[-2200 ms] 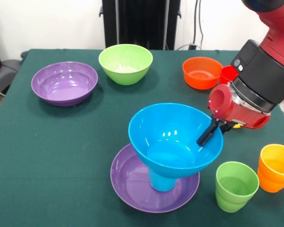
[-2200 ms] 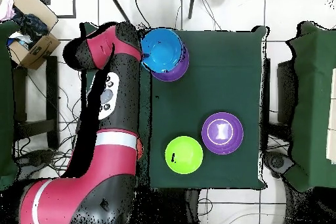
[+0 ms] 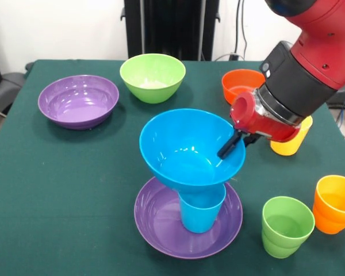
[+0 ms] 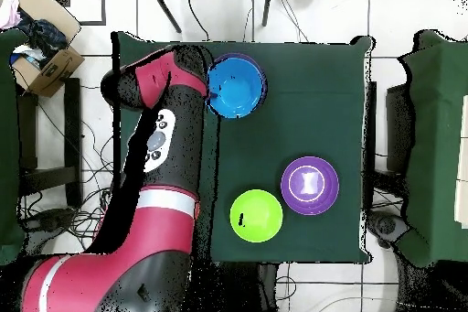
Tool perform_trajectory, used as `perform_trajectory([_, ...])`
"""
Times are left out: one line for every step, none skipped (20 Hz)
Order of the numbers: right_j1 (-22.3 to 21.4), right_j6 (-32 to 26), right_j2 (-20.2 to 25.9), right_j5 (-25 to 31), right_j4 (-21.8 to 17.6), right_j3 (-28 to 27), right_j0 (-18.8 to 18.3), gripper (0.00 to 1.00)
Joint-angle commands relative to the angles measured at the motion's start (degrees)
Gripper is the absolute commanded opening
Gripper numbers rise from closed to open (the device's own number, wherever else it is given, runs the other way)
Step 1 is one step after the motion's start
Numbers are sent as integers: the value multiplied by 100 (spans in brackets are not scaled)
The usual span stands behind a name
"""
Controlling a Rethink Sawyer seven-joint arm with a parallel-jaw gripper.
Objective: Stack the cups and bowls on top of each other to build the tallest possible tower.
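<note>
My gripper (image 3: 227, 149) is shut on the right rim of the deep blue bowl (image 3: 184, 146), one black finger inside it. It holds the bowl tilted, just above or resting on the blue cup (image 3: 201, 211). The cup stands upright in a wide purple bowl (image 3: 155, 221) at the table's near middle. In the overhead view the blue bowl (image 4: 236, 87) covers most of that purple bowl (image 4: 260, 72). A green cup (image 3: 286, 225), an orange cup (image 3: 335, 202) and a yellow cup (image 3: 291, 141) stand at the right. The red cup is hidden.
A second purple bowl (image 3: 77, 100) sits far left, a light green bowl (image 3: 152, 77) behind the middle, and an orange bowl (image 3: 240, 86) partly behind my arm. Overhead, the purple bowl (image 4: 310, 185) and green bowl (image 4: 255, 216) lie near the robot's base.
My arm has carried the blue bowl left and slightly up, more squarely over the blue cup. The yellow cup now shows beside the arm, and the red cup is covered.
</note>
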Motion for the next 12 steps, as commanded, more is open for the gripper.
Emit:
perform_trajectory([-231,-493,463,-252,-269,494,-61,0])
perform_trajectory([-217,-493,476,-220,-261,457,-62,0])
perform_trajectory([-210,-490,487,-211,-258,432,-61,0])
perform_trajectory([-194,-494,494,-166,-250,387,-57,0])
perform_trajectory([-175,-503,504,-144,-246,347,-65,0])
perform_trajectory([-160,-512,509,-93,-239,307,-61,0])
perform_trajectory([-149,-516,516,-57,-231,278,-59,0])
perform_trajectory([-153,-504,518,-45,-225,286,-53,0])
perform_trajectory([-157,-492,519,-33,-219,293,-47,0])
perform_trajectory([-158,-471,526,-42,-212,289,-42,0])
perform_trajectory([-163,-466,536,-51,-204,290,-43,0])
perform_trajectory([-169,-462,547,-60,-197,291,-43,0])
